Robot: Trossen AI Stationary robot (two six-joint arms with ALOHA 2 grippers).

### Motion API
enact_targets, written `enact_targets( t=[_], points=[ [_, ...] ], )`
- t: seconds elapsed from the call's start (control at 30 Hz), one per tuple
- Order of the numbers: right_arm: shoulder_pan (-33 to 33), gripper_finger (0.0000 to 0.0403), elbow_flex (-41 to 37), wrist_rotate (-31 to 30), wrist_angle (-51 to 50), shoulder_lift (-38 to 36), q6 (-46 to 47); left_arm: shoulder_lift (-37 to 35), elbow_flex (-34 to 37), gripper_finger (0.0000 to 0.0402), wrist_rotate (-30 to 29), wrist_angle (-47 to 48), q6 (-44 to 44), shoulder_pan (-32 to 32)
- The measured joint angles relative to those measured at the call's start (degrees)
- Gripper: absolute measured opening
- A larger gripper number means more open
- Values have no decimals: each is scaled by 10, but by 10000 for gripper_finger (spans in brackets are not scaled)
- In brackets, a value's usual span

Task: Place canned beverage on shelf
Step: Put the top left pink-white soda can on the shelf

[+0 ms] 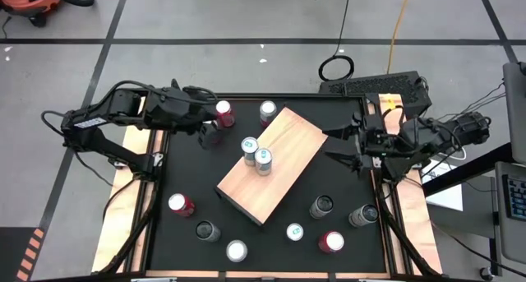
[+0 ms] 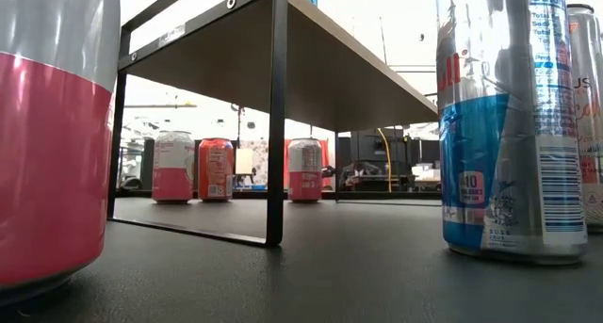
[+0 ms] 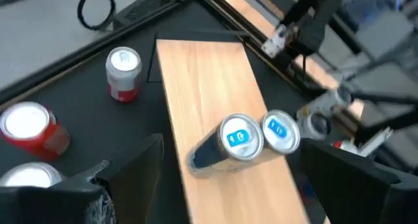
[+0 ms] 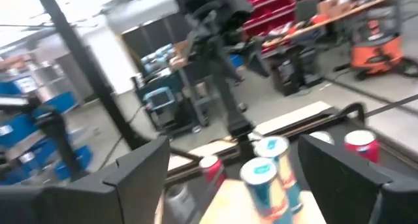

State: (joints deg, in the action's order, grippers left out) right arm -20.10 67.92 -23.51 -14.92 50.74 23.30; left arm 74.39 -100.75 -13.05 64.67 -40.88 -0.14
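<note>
The shelf (image 1: 273,162) is a light tan wooden board on black legs (image 2: 276,116), lying slantwise in the middle of the black table. Two blue-topped cans (image 1: 250,147) (image 1: 263,160) stand side by side on its left part; they also show in the left wrist view (image 3: 238,139). My left gripper (image 1: 212,132) hovers open and empty just left of the shelf, pointing at these cans (image 3: 282,132). My right gripper (image 1: 339,149) is open and empty off the shelf's right end, facing the same cans (image 4: 261,178).
Loose cans stand around the shelf: a red-topped one (image 1: 223,112) and a silver one (image 1: 268,111) at the far side, and several along the near side, among them a pink one (image 1: 181,205) and a red one (image 1: 331,242). The table has a raised wooden rim (image 1: 131,200).
</note>
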Motion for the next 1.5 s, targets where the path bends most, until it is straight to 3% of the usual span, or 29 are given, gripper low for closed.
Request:
enact_targets(
  t=[0.2, 0.43, 0.67, 0.87, 1.17, 1.5],
  points=[
    [0, 312, 0, 44, -9, -7, -7, 21, 0, 358, -7, 1, -80, 0],
    [3, 312, 33, 54, -60, -4, -16, 59, 0, 358, -7, 11, -83, -3],
    [16, 312, 48, -29, -77, -1, -45, 71, 0, 358, -39, 22, -120, 0],
    [28, 312, 49, -84, -73, 3, 1, 71, 0, 358, -85, 43, -128, 19],
    [29, 312, 49, -199, -29, 26, 35, 71, 0, 358, -26, 55, -64, 82],
    [29, 312, 49, -216, -38, 63, 96, 70, 0, 358, 108, 55, 100, 172]
  ],
)
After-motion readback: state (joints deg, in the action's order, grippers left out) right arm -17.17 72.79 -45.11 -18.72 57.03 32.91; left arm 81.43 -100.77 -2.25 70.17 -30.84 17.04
